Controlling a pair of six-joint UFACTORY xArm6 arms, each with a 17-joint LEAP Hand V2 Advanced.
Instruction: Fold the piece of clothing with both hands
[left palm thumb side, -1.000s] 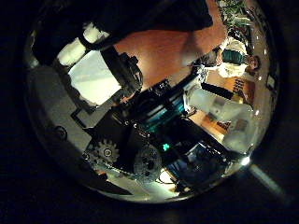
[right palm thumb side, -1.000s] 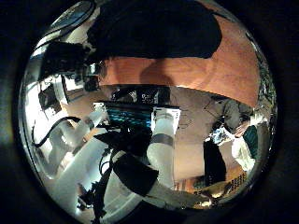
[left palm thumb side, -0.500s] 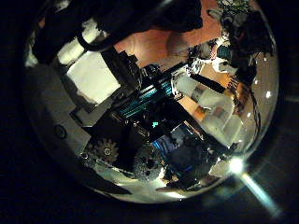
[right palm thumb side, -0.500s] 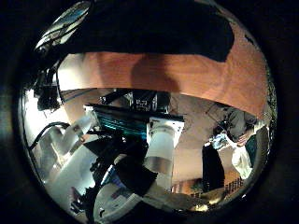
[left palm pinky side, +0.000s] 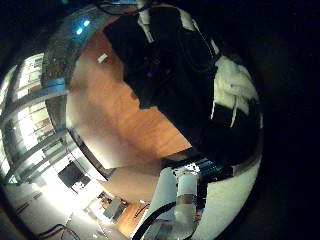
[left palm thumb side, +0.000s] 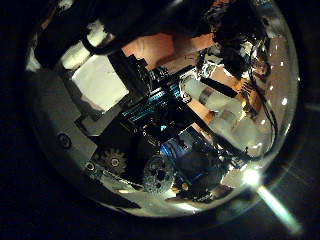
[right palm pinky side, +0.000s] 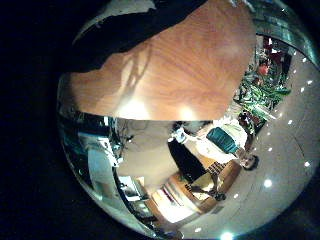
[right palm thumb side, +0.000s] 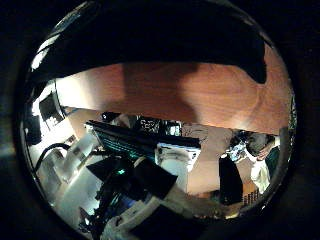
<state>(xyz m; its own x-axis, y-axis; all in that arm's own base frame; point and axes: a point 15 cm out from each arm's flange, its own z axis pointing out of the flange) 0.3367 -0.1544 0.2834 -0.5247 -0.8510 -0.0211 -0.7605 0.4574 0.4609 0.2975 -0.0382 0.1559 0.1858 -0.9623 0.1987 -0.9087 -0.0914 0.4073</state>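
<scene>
Left thumb side palm view: my left hand (left palm thumb side: 125, 130) fills most of what shows, its geared and blocky parts crowding in from the edge. From this side I cannot tell whether my fingers are spread, curled or holding anything. Past them lies a strip of the wooden table (left palm thumb side: 165, 45). In the left little finger side palm view, pale fingers (left palm pinky side: 235, 88) of this same hand reach in from the rim, and again I cannot say how they stand. Beyond them the dark piece of clothing (left palm pinky side: 185, 45) lies bunched on the table, covering its far part, with bare wood running out beside it. A hand (left palm pinky side: 150, 65) made of black parts sits over the cloth; I cannot tell which hand it is, nor whether it touches or grips the fabric. On the other side, the right thumb side palm view shows the body of my right hand (right palm thumb side: 150, 160) reaching in from the edge. Its fingers are not plain enough for me to tell their state. Further out, the table's bare wood spreads wide, and the clothing lies along the far side of it as a broad dark band. The right little finger side palm view shows the same: open wood close by and the garment's edge lying on it at the rim.
</scene>
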